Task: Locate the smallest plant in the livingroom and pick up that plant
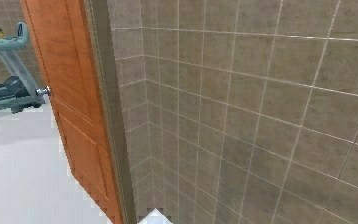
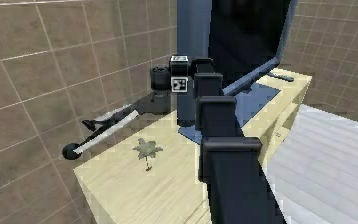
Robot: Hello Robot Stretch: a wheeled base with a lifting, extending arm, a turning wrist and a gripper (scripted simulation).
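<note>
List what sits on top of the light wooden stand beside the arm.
On the wooden stand: a dark screen on a blue mat, a small leafy grey thing, and a flat dark thing at the far end. The arm covers part of the top.

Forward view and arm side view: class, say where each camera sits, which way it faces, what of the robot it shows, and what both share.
Forward view: on the robot, looking ahead and somewhat down at a door and tiled wall; own body: none.
Arm side view: on the robot's body, looking out to the arm's side at a table, TV and small plant; arm and gripper show.
Shared: brown tiled wall, possibly the same one.
</note>
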